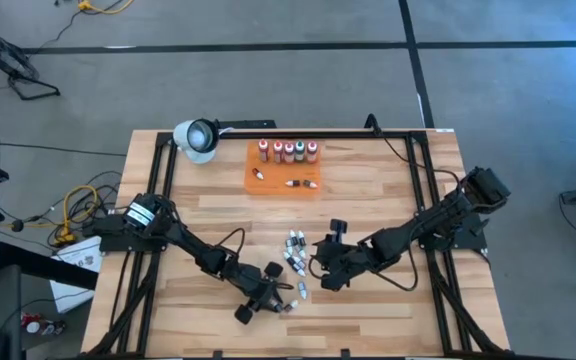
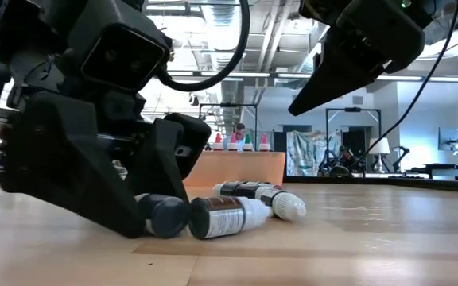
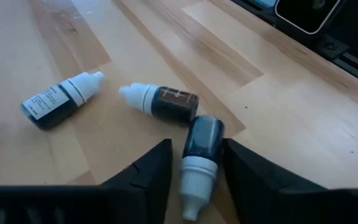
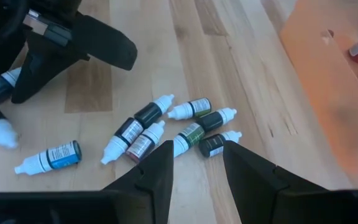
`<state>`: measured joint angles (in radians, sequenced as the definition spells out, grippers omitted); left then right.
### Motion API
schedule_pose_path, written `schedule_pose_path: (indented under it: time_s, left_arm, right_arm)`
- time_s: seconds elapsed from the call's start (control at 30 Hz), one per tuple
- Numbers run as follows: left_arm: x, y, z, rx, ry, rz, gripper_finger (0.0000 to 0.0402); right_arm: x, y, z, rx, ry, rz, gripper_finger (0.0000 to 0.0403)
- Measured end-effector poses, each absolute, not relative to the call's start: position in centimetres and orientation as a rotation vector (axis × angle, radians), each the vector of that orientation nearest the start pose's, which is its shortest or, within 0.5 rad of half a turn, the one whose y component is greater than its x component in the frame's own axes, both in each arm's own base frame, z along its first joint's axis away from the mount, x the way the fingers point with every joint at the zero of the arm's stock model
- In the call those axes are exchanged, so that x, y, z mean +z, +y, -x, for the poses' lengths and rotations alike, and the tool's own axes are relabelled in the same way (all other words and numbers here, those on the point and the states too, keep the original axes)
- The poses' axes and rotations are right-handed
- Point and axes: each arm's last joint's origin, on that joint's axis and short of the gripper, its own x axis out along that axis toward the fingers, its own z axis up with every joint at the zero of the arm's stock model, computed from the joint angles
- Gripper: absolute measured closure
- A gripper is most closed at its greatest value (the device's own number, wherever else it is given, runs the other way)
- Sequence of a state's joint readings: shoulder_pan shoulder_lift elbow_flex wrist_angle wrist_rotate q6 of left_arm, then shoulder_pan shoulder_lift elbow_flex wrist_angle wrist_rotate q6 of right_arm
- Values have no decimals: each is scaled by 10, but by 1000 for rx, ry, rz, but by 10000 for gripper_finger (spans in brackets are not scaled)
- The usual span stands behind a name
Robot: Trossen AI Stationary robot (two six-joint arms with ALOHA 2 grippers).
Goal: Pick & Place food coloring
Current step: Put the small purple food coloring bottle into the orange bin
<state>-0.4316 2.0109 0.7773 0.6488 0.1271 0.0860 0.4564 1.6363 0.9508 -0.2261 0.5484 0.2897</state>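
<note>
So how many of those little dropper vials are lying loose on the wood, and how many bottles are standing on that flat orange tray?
Small white-capped vials lying on the wooden table: 10
Red- and green-capped bottles standing in a row on the flat orange tray: 5
Total: 15
Three more lie on the tray.
</note>
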Motion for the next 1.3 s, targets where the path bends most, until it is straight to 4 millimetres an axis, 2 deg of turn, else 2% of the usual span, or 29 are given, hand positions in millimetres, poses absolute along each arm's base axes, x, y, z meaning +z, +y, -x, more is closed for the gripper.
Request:
schedule_pose_path:
  time_s: [0.17, 0.27, 0.43, 0.6, 0.87, 1.07, 1.17, 1.3]
  left_arm:
    - [77, -149, -317, -544, 568, -175, 318]
    - [77, -148, -317, -505, 574, -174, 335]
    - [76, -141, -319, -444, 606, -147, 323]
    - [85, -134, -316, -350, 669, -167, 306]
    - [120, -114, -297, -39, 776, -349, 333]
    - [155, -99, -285, 214, 734, -490, 321]
    - [176, -85, -283, 387, 683, -578, 318]
    - [193, -56, -283, 587, 688, -682, 323]
  right_arm:
    - [185, 128, -295, -199, 774, 165, 271]
    - [185, 128, -295, -198, 774, 165, 271]
    - [185, 128, -295, -198, 775, 165, 271]
    - [185, 128, -295, -197, 780, 167, 271]
    - [184, 128, -295, -198, 781, 167, 271]
    - [184, 128, -295, -204, 780, 153, 272]
    - [185, 128, -295, -206, 777, 147, 271]
    - [185, 128, -295, -214, 774, 128, 272]
